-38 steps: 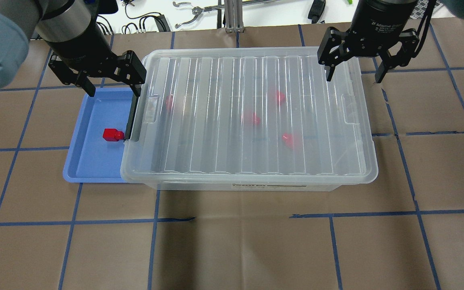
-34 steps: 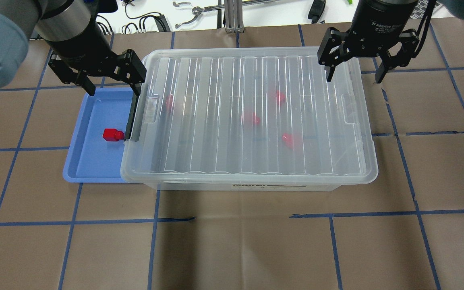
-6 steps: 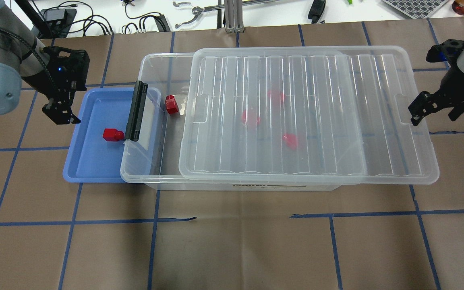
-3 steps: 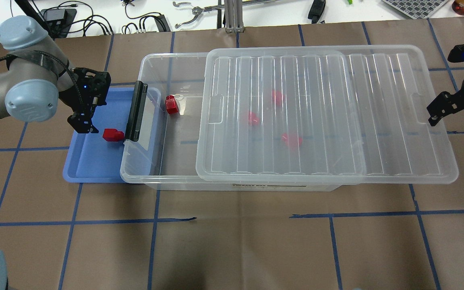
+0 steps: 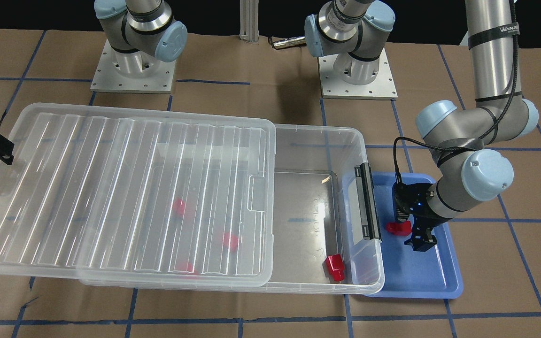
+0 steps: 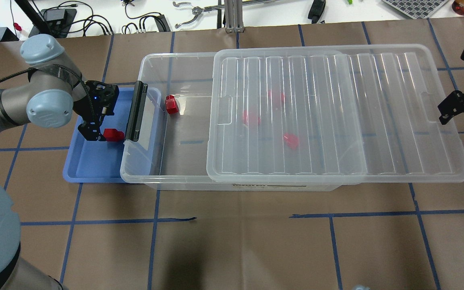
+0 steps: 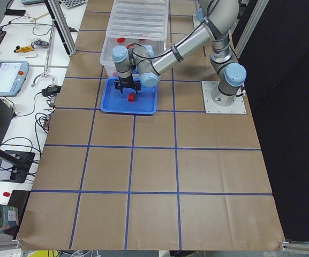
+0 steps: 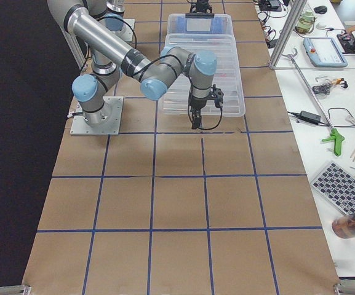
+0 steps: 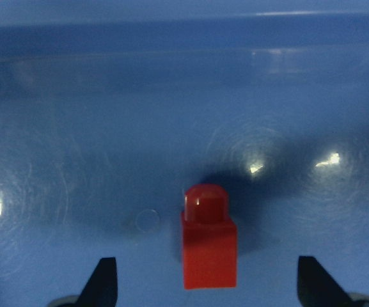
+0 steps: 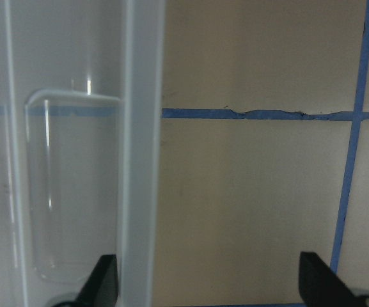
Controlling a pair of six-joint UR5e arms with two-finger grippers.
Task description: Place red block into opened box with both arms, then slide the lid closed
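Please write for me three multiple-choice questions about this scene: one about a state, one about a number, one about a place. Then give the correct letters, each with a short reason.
1. The lid of the box is: A) fully shut; B) slid partly aside; C) standing upright.
2. How many red blocks are inside the box? A) one; B) four; C) seven.
3. The red block in front of the left gripper lies: A) in the blue tray; B) on the lid; C) on the bare table.

Answers: 1 B, one end of the box is uncovered. 2 B, one shows in the open end and three show through the lid. 3 A, the blue floor surrounds it in the wrist view.
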